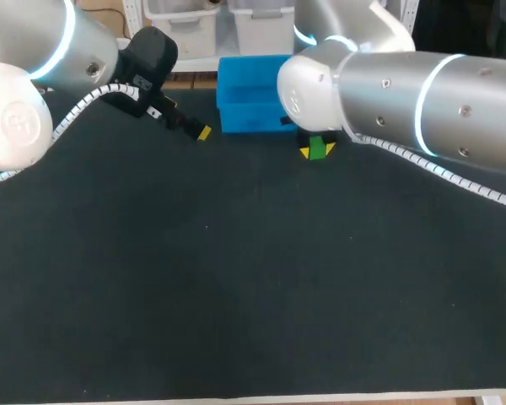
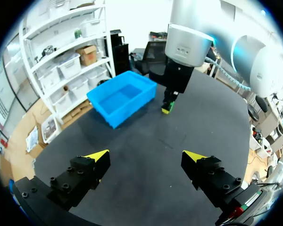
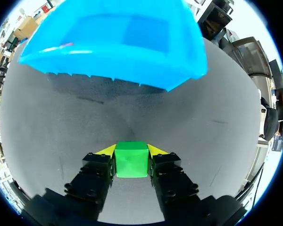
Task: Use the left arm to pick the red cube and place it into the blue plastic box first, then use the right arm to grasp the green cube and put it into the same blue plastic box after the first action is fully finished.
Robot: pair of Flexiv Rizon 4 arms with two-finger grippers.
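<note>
The green cube [image 3: 131,159] sits between the fingers of my right gripper [image 3: 131,151], and both yellow tips press against its sides, so the gripper is shut on it. In the head view the green cube [image 1: 318,148] shows under my right arm, just right of the blue plastic box [image 1: 246,94]. The blue box [image 3: 118,42] lies ahead of the right gripper. My left gripper [image 2: 146,157] stands open over bare mat, with the blue box [image 2: 121,97] and the green cube [image 2: 167,108] ahead of it. The left gripper [image 1: 198,132] is left of the box. No red cube shows.
The dark mat [image 1: 236,278] covers the table from the box to the near edge. My right arm's large links [image 1: 405,93] hang over the back right of the table.
</note>
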